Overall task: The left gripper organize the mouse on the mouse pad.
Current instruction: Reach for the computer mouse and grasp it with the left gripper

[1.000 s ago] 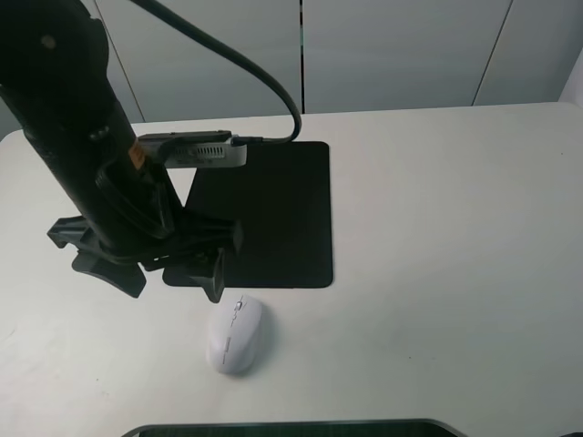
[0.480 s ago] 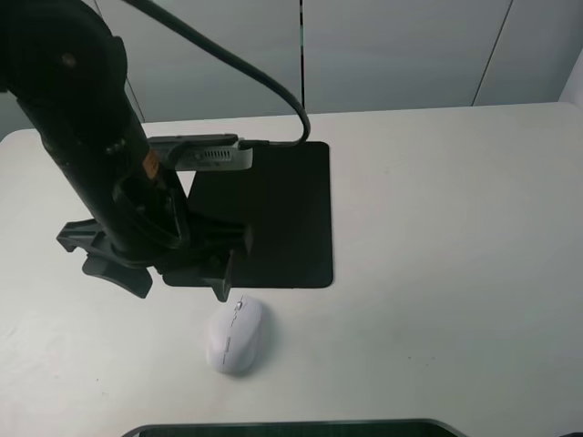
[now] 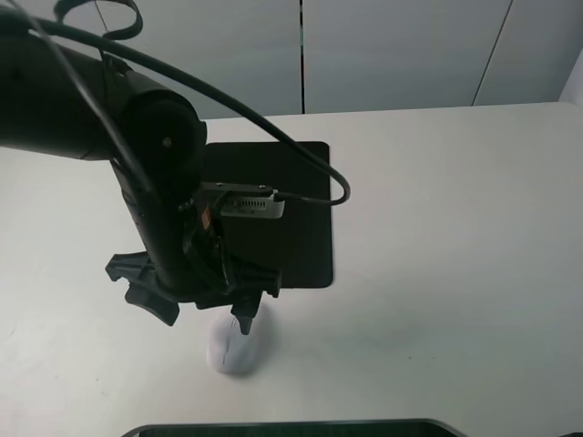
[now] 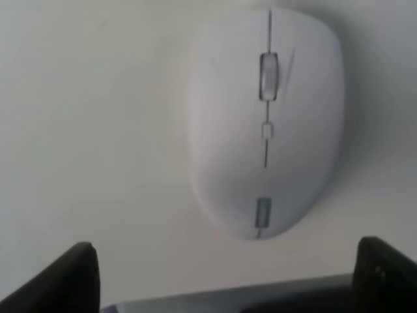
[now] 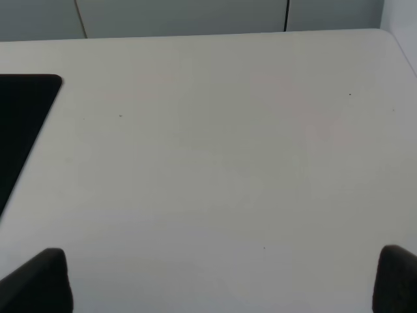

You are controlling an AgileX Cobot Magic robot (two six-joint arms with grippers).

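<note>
The white mouse [image 3: 233, 353] lies on the table just in front of the black mouse pad [image 3: 296, 218], off the pad, its top partly hidden by my left arm. My left gripper [image 3: 199, 308] hangs open right above it, one finger on each side and apart from it. In the left wrist view the mouse [image 4: 267, 124] shows whole, scroll wheel up, with the left gripper [image 4: 228, 280] fingers spread wide and nothing between them. My right gripper [image 5: 218, 287] is open over bare table, and a corner of the mouse pad [image 5: 23, 111] shows in its view.
The white table [image 3: 455, 228] stretches to the right of the pad. A dark edge [image 3: 291, 426] runs along the table's near side. The left arm's grey box and cable [image 3: 246, 202] hang over the pad.
My left arm has swung right and toward the near edge, coming down over the mouse. The mouse has not moved.
</note>
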